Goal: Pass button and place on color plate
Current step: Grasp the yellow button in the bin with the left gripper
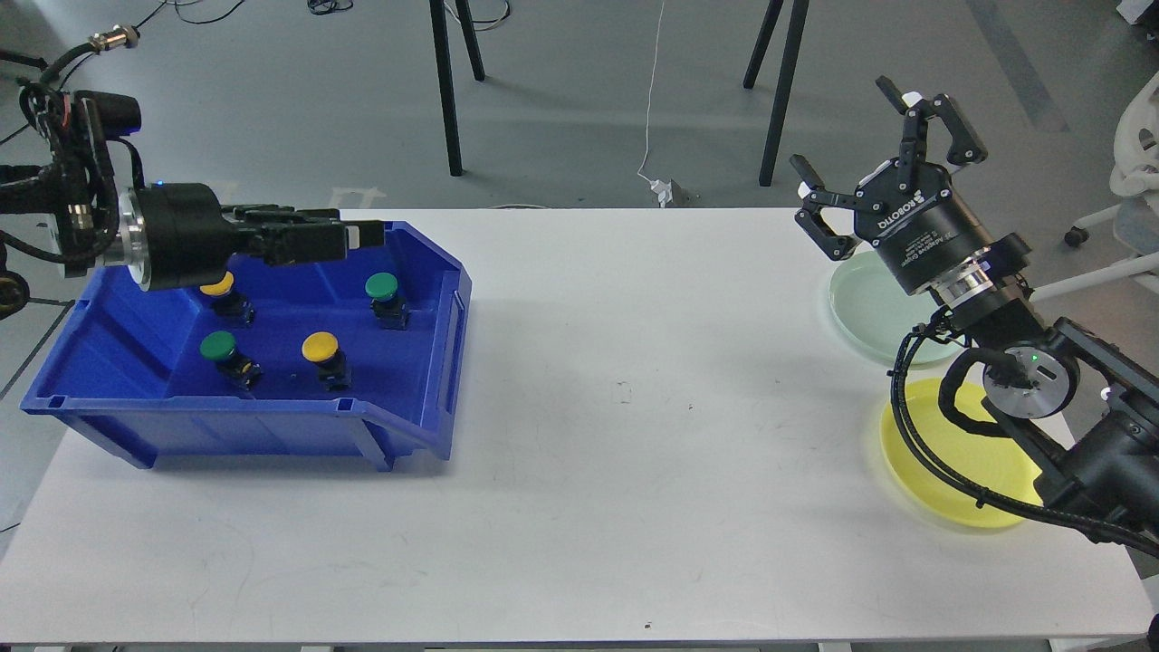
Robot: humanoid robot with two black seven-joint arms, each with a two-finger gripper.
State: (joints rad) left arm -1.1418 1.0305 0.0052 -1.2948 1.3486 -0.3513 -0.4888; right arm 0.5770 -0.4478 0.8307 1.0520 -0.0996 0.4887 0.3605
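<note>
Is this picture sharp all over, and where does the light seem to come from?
Head view: mostly sharp, buttons crisp; the left pincer, seen edge-on and dark over the blue bin, has its fingers in view. Soft shadows lie close under the bin and the yellow plate, suggesting diffuse overhead light. The white table shows no harsh glare.

A white tabletop fills most of the view, with a grey floor beyond its far edge. On that floor stand black stand legs, a second pair of legs, and a thin white cable running to a plug. A white chair shows at the right edge.
</note>
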